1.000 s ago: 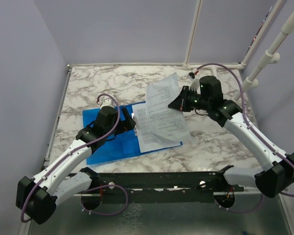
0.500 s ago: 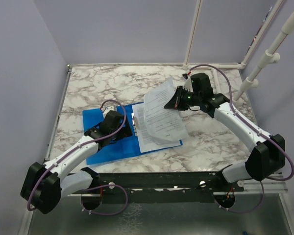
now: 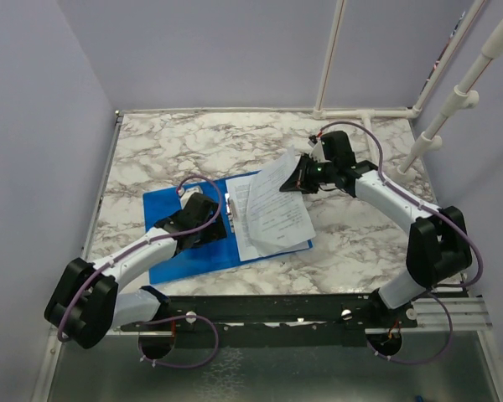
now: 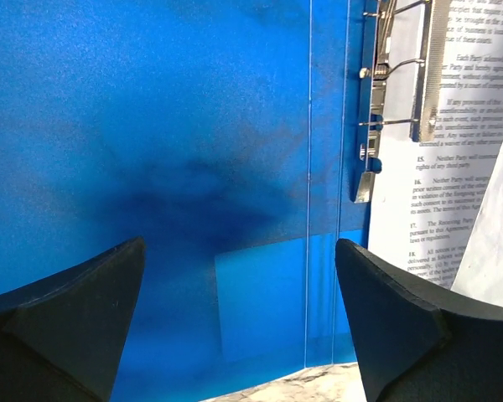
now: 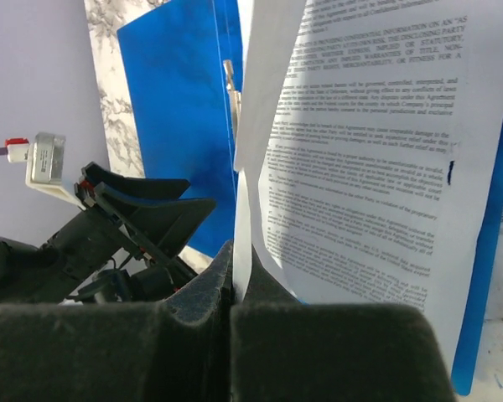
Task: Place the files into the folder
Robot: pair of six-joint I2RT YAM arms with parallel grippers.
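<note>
The blue folder (image 3: 180,251) lies open on the marble table, its metal clip (image 4: 391,92) along the spine. Printed white files (image 3: 277,213) rest on its right half, their far edge lifted. My right gripper (image 3: 295,182) is shut on that lifted edge of a sheet (image 5: 245,243), which curls up over the folder (image 5: 180,109). My left gripper (image 4: 239,327) is open and empty, low over the folder's left cover (image 4: 151,167), beside the clip. My left gripper also shows in the top view (image 3: 211,224).
The marble table (image 3: 176,151) has a raised rim. White pipe posts (image 3: 331,59) stand at the back and right. A black rail (image 3: 277,310) runs along the near edge between the arm bases.
My right gripper has carried the lifted sheet edge leftward and lower over the folder. My left gripper has come down low over the left cover.
</note>
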